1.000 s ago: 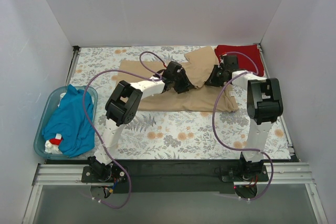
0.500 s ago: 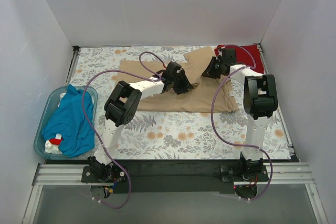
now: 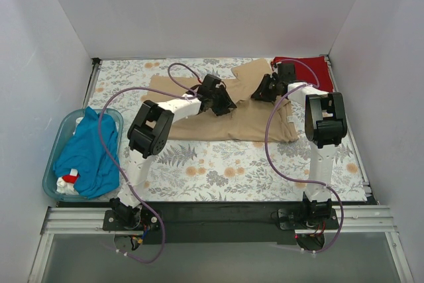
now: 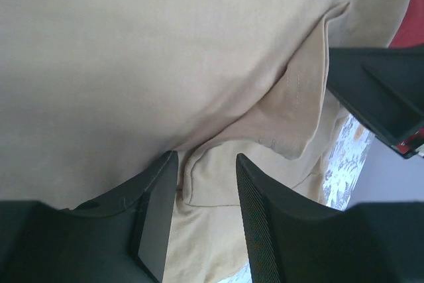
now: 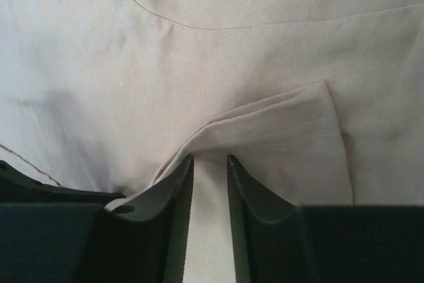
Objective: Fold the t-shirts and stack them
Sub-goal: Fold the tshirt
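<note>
A tan t-shirt [image 3: 245,120] lies spread across the middle of the floral tablecloth, one sleeve folded toward the back. My left gripper [image 3: 222,101] is over its middle. Its jaws [image 4: 207,157] stand open, with a bunched fold of tan cloth [image 4: 165,51] lying loose between them. My right gripper [image 3: 262,91] is over the shirt's right part. In the right wrist view it [image 5: 210,158] is narrowly open, its tips against a raised sleeve hem [image 5: 285,130]. A dark red t-shirt [image 3: 308,69] lies folded at the back right corner. A teal t-shirt [image 3: 89,150] is heaped in the tub.
The light blue tub [image 3: 63,127] stands at the left edge and also holds a white-and-red cloth [image 3: 68,180]. White walls close in the table on three sides. Bare tablecloth [image 3: 218,164] shows in front of the tan shirt and at the back left.
The right gripper has shifted slightly toward the back of the table, and the left one slightly to the left. The right gripper's jaws have parted a little over the tan cloth. The left jaws have stayed as wide as they were.
</note>
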`<state>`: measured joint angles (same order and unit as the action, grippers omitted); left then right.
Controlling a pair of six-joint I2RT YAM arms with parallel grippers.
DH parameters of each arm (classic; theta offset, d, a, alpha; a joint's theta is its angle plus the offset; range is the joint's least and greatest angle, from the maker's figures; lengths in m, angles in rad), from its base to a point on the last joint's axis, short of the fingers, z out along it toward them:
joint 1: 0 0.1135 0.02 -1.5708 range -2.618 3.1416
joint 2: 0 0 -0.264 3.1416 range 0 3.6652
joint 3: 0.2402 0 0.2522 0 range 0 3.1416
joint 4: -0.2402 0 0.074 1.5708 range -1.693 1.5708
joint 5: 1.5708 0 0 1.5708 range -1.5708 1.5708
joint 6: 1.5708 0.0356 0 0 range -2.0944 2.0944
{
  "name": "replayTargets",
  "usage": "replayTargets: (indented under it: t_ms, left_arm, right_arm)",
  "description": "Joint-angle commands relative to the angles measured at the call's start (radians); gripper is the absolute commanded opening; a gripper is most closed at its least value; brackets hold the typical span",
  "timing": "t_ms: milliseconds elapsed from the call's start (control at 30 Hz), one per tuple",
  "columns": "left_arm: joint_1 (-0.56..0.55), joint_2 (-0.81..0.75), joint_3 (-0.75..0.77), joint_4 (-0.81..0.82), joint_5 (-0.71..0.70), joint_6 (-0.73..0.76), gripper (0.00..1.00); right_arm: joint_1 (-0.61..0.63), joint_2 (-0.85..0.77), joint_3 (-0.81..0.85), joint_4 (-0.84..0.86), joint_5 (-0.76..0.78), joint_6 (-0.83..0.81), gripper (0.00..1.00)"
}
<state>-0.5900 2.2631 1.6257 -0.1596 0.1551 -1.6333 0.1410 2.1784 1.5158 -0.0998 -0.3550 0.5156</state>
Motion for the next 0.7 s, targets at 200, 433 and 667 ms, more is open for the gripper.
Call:
replayTargets:
  t_ms: [200,433,667]
  left_arm:
    - [0.018,-0.125,-0.055,0.037,0.015,0.009,0.40]
    - [0.024,-0.220,-0.130,0.066,-0.017,0.018,0.40]
    - [0.068,-0.364,-0.225,0.016,-0.078,0.033,0.39]
  right_arm:
    - [0.015,-0.121,0.007,0.032,-0.010,-0.046,0.47]
    - [0.057,-0.189,-0.052,0.029,0.021,-0.046,0.35]
    - [0.081,-0.299,-0.210,0.057,0.119,-0.065,0.23]
